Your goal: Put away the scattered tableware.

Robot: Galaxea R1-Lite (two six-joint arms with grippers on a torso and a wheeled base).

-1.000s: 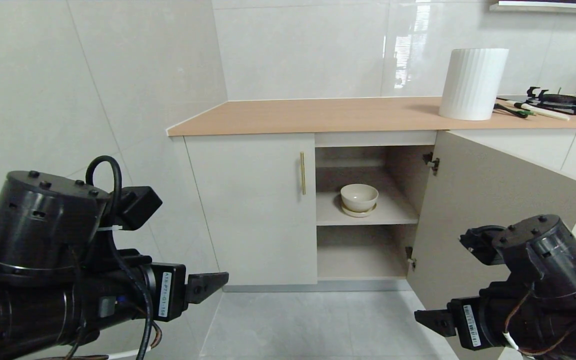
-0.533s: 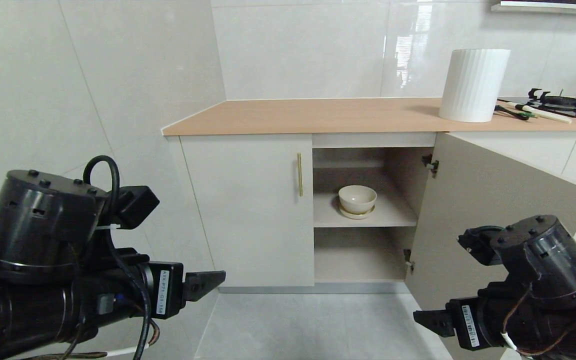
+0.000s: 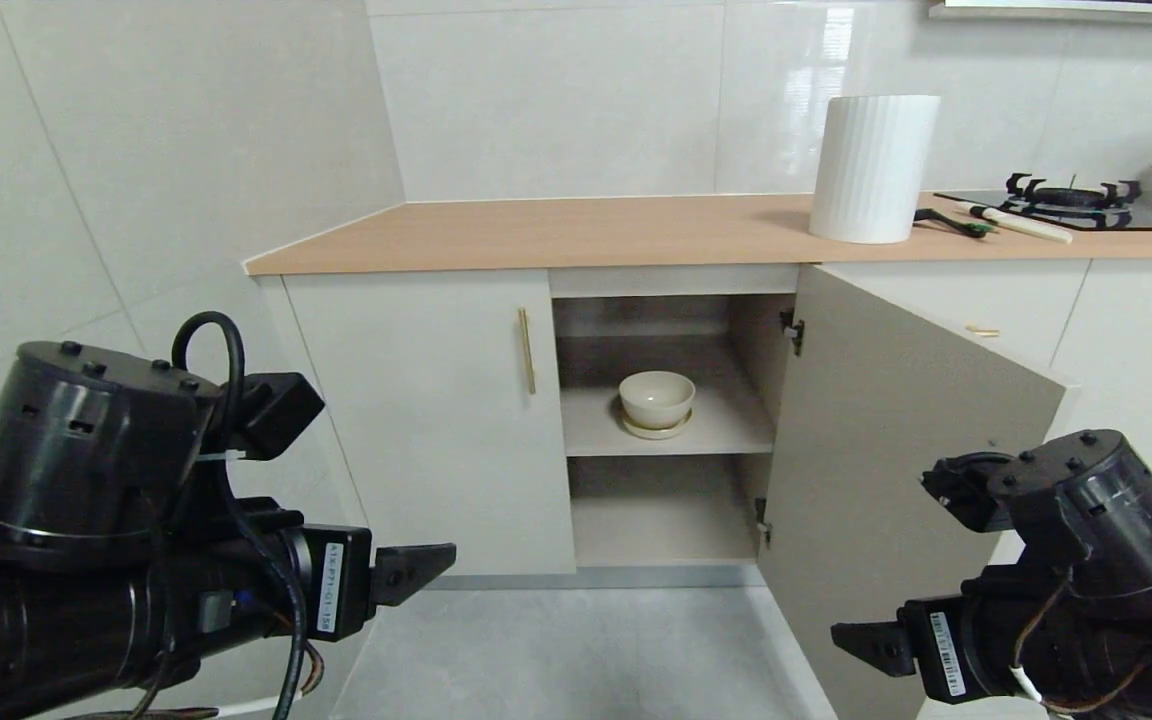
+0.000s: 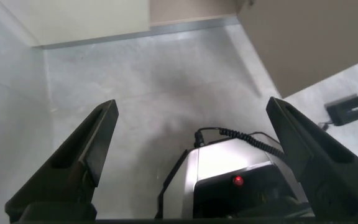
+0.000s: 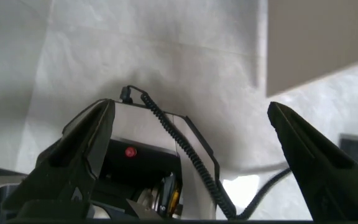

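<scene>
A cream bowl (image 3: 656, 397) sits on a small plate (image 3: 655, 430) on the upper shelf of the open cabinet (image 3: 666, 440). Two long utensils (image 3: 1011, 222), one pale and one green-handled, lie on the wooden counter (image 3: 576, 232) by the stove. My left gripper (image 3: 418, 572) hangs low on the left, far from the cabinet; the left wrist view shows it as the left gripper (image 4: 191, 118), open and with nothing in it above the floor. My right gripper (image 3: 861, 645) hangs low in front of the open door; in the right wrist view the right gripper (image 5: 188, 115) is open with nothing in it.
The cabinet's right door (image 3: 896, 440) stands swung out toward me; the left door (image 3: 436, 420) is closed. A tall white ribbed canister (image 3: 873, 168) stands on the counter beside a gas stove (image 3: 1071, 192). A tiled wall lies to the left, and grey floor (image 3: 576, 650) stretches before the cabinet.
The whole head picture has slid left, so the camera has moved; more stove shows at the right. Both arms keep their pose and both grippers stay open.
</scene>
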